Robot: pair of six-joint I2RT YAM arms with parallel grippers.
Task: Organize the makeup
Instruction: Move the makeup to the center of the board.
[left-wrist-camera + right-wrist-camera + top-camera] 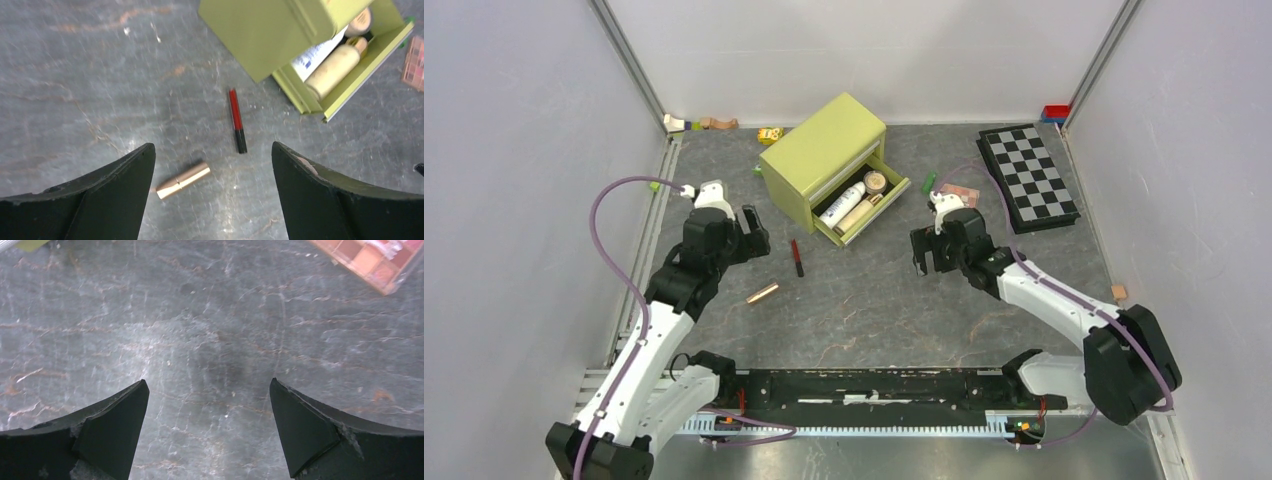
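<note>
A green box stands at the back centre with its drawer pulled out. In the drawer lie a white bottle, a round tan compact and a tan tube. The red-black pencil and the rose-gold tube lie on the table left of the drawer. My left gripper hovers open above these two, holding nothing. A pink-brown eyeshadow palette and a green stick lie right of the drawer. My right gripper is open and empty over bare table, just in front of the palette.
A black-and-white chequered board lies at the back right. Small toy blocks sit along the back wall, with more in the back right corner and one by the right wall. White walls enclose the table on three sides.
</note>
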